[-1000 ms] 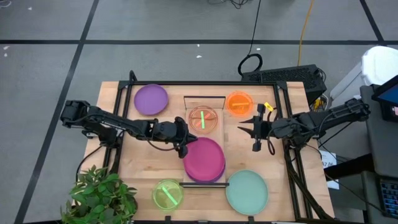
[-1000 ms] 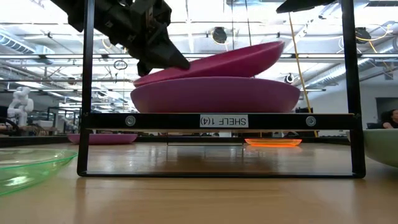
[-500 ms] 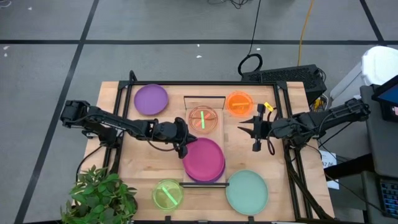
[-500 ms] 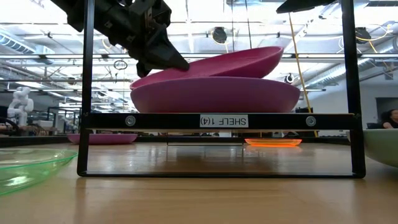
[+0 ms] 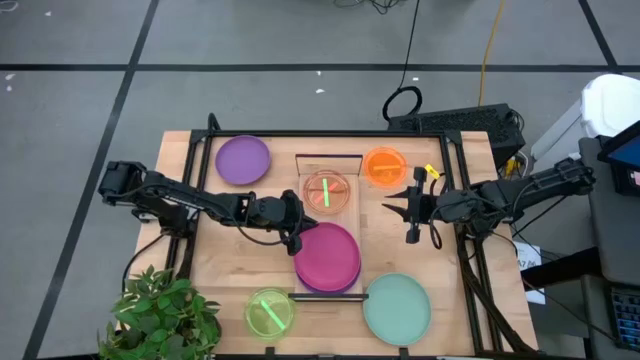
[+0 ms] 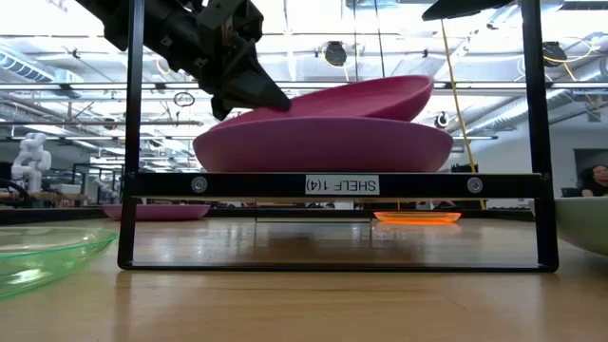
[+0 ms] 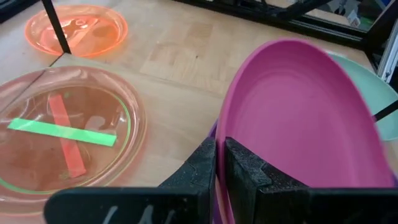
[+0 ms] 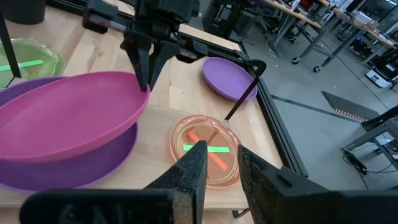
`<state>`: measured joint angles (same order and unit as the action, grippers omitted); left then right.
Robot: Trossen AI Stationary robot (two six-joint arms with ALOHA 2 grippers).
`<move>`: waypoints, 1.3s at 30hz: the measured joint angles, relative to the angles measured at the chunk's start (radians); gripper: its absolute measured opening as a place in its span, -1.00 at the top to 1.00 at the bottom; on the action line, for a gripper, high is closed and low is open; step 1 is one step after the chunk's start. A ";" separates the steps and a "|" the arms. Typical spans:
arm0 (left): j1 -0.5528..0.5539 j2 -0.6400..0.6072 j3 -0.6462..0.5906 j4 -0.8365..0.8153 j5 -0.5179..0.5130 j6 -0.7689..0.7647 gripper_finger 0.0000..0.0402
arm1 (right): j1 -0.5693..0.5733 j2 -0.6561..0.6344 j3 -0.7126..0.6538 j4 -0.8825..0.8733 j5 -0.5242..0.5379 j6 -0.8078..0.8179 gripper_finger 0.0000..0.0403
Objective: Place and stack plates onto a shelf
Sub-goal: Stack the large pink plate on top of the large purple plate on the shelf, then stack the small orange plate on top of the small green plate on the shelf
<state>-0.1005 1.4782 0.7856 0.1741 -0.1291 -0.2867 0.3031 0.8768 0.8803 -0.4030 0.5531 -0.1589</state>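
Observation:
A magenta plate (image 5: pixel 330 255) lies tilted on a purple plate (image 8: pixel 93 165) at the near end of the wooden shelf (image 5: pixel 330 162). My left gripper (image 5: pixel 292 237) is shut on the magenta plate's left rim. A pink-red plate (image 5: pixel 327 192) with a green strip sits flat on the shelf's far part. My right gripper (image 5: pixel 410 213) hovers open to the right of the shelf, touching nothing. In the low view the shelf (image 6: pixel 342 185) stands raised on a black frame. My left gripper pinches the magenta plate's rim (image 7: pixel 219 138) at its far-left edge, one finger inside the dish and one outside. The fingers (image 6: pixel 261 95) come slanting down from the table's left. The plate is tilted, its held left side low on the purple plate and its right side (image 6: pixel 418 84) higher.
On the table top lie a purple plate (image 5: pixel 243 160) far left, an orange plate (image 5: pixel 384 166) right of the shelf's far end, a neon green plate (image 5: pixel 269 312) near left and a pale teal plate (image 5: pixel 396 308) near right. A potted plant (image 5: pixel 165 318) stands at the near-left corner.
The magenta plate has tipped flatter: its raised right side has sunk a little toward the purple plate while my left gripper kept its hold on the left rim. The purple plate beneath has slid slightly toward the table's left.

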 joint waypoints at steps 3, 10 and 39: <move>0.000 0.006 -0.001 -0.008 0.000 0.017 0.84 | 0.000 0.000 0.000 0.000 0.000 0.001 0.64; 0.001 0.022 0.000 0.017 -0.005 0.016 0.64 | 0.000 0.000 0.000 0.001 -0.003 0.002 0.64; 0.002 -0.153 0.000 -0.239 0.013 0.110 0.59 | -0.001 0.001 -0.150 0.110 -0.047 0.219 0.64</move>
<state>-0.0986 1.3247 0.7855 -0.0645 -0.1159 -0.1770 0.3023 0.8776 0.7304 -0.2934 0.5059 0.0604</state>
